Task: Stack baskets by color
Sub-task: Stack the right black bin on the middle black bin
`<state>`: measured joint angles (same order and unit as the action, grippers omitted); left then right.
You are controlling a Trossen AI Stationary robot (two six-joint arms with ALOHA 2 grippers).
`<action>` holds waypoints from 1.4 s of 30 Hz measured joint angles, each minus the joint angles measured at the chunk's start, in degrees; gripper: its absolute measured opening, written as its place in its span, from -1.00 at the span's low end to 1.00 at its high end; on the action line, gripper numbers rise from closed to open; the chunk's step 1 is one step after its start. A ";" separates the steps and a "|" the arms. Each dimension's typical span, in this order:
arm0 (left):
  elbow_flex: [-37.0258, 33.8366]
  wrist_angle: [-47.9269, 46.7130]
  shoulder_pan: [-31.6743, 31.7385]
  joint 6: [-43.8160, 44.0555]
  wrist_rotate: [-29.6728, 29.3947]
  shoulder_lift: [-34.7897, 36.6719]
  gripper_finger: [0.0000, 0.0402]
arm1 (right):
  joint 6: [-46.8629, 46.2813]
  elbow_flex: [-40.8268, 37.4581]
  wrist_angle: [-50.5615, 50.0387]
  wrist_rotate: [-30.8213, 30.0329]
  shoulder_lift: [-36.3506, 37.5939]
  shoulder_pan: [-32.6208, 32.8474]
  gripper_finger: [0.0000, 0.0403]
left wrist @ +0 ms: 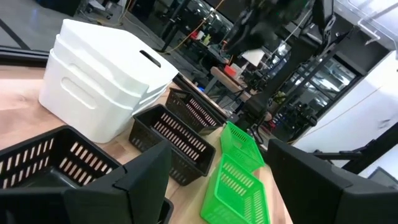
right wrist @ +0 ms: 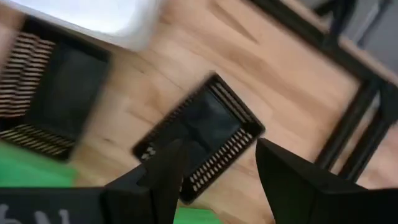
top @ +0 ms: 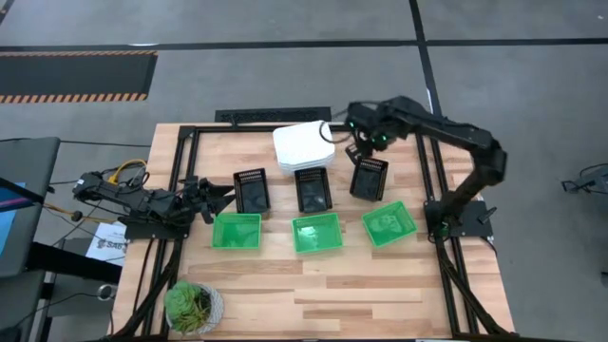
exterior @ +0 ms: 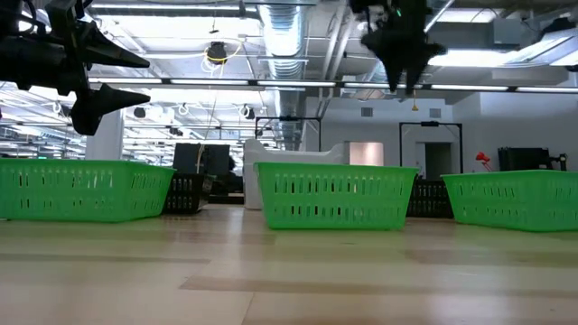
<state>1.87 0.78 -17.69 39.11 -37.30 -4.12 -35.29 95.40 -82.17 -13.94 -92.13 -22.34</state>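
A stack of white baskets (top: 304, 145) stands at the table's far middle, also seen in the left wrist view (left wrist: 102, 78). In front of it three black baskets (top: 252, 190) (top: 313, 188) (top: 369, 178) rest on their bottoms in a row. Nearer still are three green baskets (top: 237, 231) (top: 316, 233) (top: 389, 223). My right gripper (top: 364, 150) hangs open above the right black basket (right wrist: 199, 140), pointing steeply down and holding nothing. My left gripper (top: 223, 198) waits level and open at the table's left, beside the left black basket (left wrist: 37, 165).
A potted plant (top: 194, 306) stands at the near left corner. A dark frame (top: 190, 142) runs along the table's left, far and right edges, and a dark strip (top: 256, 116) lies beyond the far edge. Bare wood (top: 361, 294) stretches in front of the green baskets.
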 joint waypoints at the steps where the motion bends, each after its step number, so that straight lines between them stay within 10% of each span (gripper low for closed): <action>1: 0.00 0.00 0.00 0.00 0.00 0.00 0.28 | -1.44 -4.23 2.95 -0.22 1.40 0.05 0.10; 14: 0.00 0.00 0.00 0.00 0.03 0.02 0.28 | -12.00 -39.44 45.45 6.41 6.57 0.06 0.10; 32: 0.00 0.00 0.00 -0.28 -0.70 0.02 0.28 | -15.87 -48.77 56.88 6.52 4.26 -0.34 0.07; 42: 0.00 0.00 0.00 -0.28 -0.89 0.01 0.28 | -14.42 -48.70 57.55 6.31 3.12 -0.27 -0.79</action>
<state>1.87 0.78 -17.69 38.83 -38.20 -4.11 -49.71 46.70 -24.62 -7.64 -89.01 -22.61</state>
